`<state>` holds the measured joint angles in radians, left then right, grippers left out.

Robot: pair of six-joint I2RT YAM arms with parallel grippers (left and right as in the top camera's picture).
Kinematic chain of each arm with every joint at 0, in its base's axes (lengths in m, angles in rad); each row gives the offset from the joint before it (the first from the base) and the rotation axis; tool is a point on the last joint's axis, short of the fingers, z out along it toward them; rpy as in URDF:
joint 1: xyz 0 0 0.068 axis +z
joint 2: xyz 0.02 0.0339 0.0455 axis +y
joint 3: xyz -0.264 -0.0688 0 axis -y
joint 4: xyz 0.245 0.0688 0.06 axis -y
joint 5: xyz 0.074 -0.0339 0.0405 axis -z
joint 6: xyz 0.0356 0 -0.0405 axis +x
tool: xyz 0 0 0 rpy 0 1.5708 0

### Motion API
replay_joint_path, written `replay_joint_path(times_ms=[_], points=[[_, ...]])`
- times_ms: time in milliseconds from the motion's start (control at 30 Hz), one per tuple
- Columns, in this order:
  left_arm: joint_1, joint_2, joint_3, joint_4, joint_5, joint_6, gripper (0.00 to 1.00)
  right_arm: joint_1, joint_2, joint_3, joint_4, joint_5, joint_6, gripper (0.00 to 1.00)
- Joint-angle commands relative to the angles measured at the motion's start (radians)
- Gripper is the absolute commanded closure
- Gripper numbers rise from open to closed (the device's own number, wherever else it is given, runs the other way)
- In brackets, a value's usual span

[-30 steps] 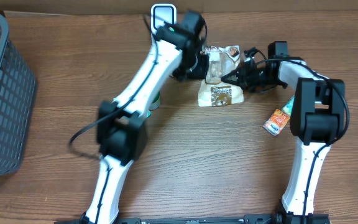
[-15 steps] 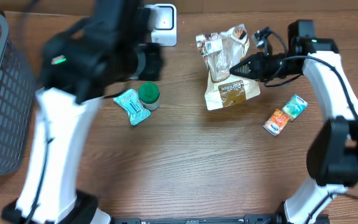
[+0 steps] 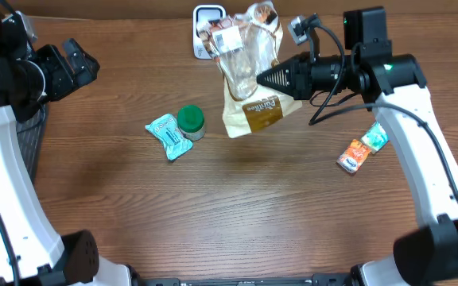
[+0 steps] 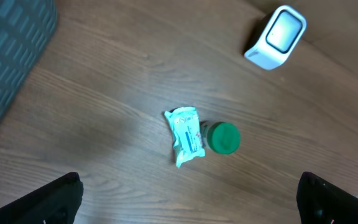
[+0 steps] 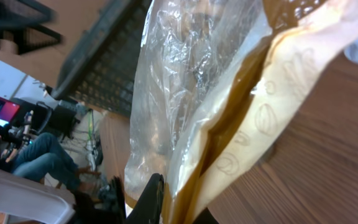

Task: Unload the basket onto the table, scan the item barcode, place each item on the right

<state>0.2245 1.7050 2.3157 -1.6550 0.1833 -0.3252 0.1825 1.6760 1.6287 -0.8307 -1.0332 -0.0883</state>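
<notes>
Though outside left wrist's view, bag (image 3: 249, 107) overhead.

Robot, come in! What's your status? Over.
Left gripper open, empty. Right gripper shut on bag. Bag by scanner. Nothing in the way.

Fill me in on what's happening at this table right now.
The right pincer is shut on a clear-and-tan snack bag, holding it up off the table close by the white scanner at the far edge. The left pincer hangs open and empty off to the left, near the grey basket. A teal packet, a green-lidded jar and an orange packet lie on the table untouched.
</notes>
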Motion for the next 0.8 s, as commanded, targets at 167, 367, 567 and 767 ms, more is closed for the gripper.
replay_joint_path(times_ms=[167, 367, 567, 767], points=[[0.005, 0.063, 0.003, -0.009, 0.016, 0.015, 0.00, 0.025, -0.133, 0.007, 0.010, 0.034, 0.163, 0.96], [0.004, 0.074, 0.003, -0.009, 0.016, 0.015, 0.00, 0.129, -0.144, 0.019, 0.007, 0.420, 0.218, 0.96], [0.004, 0.074, 0.003, -0.009, 0.016, 0.015, 0.01, 0.308, -0.142, 0.022, 0.055, 1.139, 0.213, 0.96], [0.004, 0.074, 0.003, -0.009, 0.016, 0.015, 0.00, 0.433, -0.070, 0.022, 0.331, 1.629, 0.003, 0.96]])
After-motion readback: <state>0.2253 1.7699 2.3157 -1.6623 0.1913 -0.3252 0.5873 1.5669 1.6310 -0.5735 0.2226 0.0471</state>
